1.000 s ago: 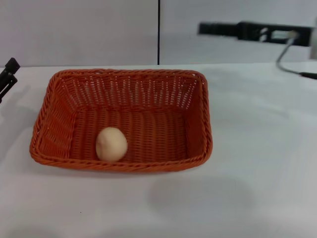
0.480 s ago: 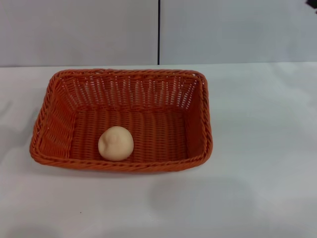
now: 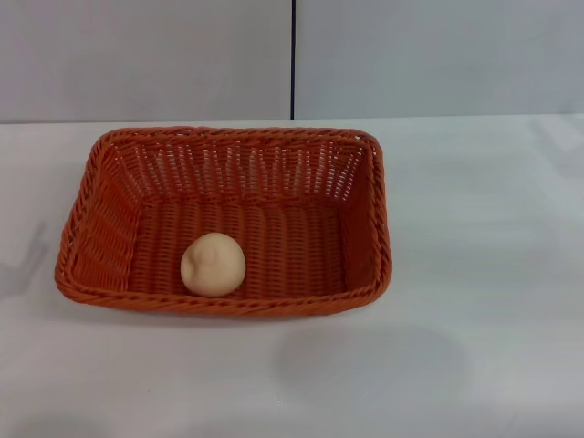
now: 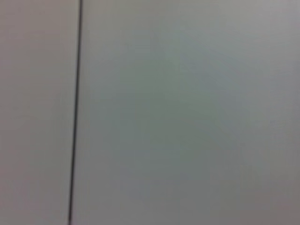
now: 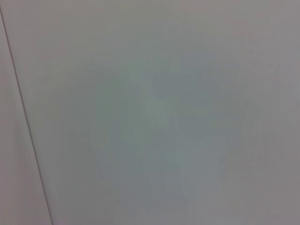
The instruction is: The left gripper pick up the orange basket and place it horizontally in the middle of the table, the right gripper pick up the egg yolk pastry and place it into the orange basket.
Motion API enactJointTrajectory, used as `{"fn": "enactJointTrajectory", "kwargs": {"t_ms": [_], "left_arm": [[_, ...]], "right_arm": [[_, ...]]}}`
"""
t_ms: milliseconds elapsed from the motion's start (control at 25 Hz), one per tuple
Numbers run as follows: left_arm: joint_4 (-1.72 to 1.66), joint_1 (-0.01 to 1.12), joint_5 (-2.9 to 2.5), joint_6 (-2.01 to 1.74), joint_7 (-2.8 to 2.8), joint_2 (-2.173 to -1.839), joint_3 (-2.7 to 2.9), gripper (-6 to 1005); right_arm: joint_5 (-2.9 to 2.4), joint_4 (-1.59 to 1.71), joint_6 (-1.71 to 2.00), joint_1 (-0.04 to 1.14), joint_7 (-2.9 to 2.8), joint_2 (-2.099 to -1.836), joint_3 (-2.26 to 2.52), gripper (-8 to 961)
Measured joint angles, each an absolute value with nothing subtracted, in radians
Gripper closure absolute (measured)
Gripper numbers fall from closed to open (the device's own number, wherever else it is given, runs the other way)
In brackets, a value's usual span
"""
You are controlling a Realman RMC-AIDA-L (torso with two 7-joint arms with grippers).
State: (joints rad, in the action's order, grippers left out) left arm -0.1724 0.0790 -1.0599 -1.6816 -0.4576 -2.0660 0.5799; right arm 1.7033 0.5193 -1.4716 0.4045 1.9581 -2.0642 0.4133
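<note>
The orange basket (image 3: 224, 219) stands lengthwise across the middle of the white table (image 3: 474, 274) in the head view. Inside it, near the front left of its floor, lies the egg yolk pastry (image 3: 213, 264), showing its plain cream side. Neither gripper appears in any view. Both wrist views show only a pale grey wall with a thin dark seam.
A grey wall with a vertical dark seam (image 3: 293, 59) rises behind the table's far edge. Bare white tabletop lies to the right of the basket and in front of it.
The right gripper left the upper right of the head view and the left gripper left its left edge. The pastry rolled slightly to the right and settled inside the basket.
</note>
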Motion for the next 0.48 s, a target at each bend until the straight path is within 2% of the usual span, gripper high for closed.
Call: {"fn": "enactJointTrajectory", "kwargs": {"t_ms": [480], "left_arm": [[-0.104, 0.085, -1.06, -1.695, -0.374, -2.067, 0.565, 254]], "right_arm": [[1.73, 0.495, -1.471, 0.416, 1.964, -2.064, 0.398, 322]]}}
